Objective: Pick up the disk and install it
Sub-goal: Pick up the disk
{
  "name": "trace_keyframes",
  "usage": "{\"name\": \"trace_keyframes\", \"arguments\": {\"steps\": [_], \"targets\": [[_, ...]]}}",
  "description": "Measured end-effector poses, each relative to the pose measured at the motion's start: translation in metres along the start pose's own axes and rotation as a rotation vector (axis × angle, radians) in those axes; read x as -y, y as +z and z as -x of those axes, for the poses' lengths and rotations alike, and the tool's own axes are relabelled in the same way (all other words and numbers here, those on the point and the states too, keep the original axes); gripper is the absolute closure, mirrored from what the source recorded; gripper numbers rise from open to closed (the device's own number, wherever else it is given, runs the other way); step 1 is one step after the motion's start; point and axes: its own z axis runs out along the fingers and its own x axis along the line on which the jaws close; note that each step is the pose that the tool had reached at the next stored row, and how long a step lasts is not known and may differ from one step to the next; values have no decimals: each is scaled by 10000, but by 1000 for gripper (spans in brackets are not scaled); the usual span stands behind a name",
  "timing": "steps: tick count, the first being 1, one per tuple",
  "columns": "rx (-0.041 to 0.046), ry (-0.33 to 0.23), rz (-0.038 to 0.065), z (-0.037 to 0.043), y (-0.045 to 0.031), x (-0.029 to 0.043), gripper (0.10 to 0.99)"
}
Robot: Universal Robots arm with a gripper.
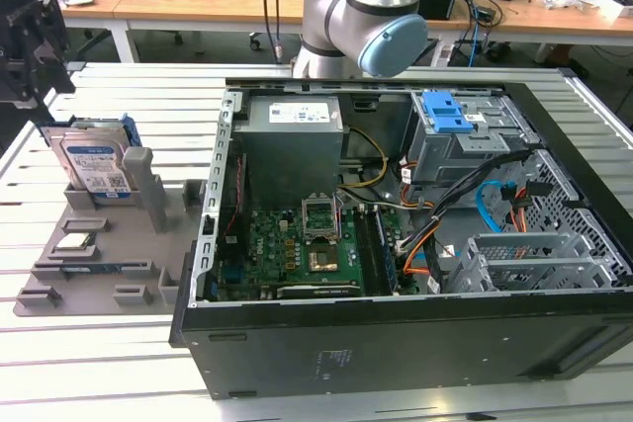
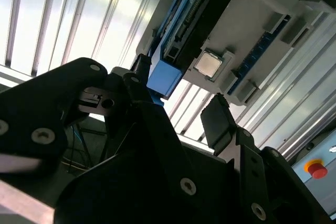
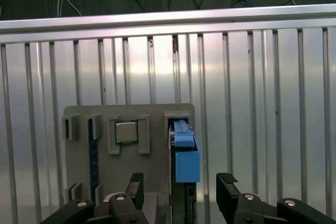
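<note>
The disk (image 1: 95,161) is a silver drive with a white-and-blue label in a blue bracket. It stands upright on edge in a slot of the grey holder (image 1: 109,244), at the exterior view's left. My black gripper (image 1: 30,51) hangs just above it. In the first wrist view the gripper (image 3: 181,188) is open, one finger on each side of the disk's blue edge (image 3: 185,153), apart from it. The second wrist view shows the disk (image 2: 191,22) edge-on beyond the open gripper (image 2: 176,88).
A small silver chip (image 1: 74,241) lies in the same holder, beside the disk. The open computer case (image 1: 415,343) takes up the middle, with a motherboard (image 1: 297,244), loose cables and a drive bay with a blue latch (image 1: 450,116). The arm (image 1: 366,7) reaches in from behind. Ribbed metal table all round.
</note>
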Motion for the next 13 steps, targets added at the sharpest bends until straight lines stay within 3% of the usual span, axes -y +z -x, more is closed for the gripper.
{"name": "trace_keyframes", "arguments": {"steps": [13], "targets": [[0,0,1,3,116,2,427]]}}
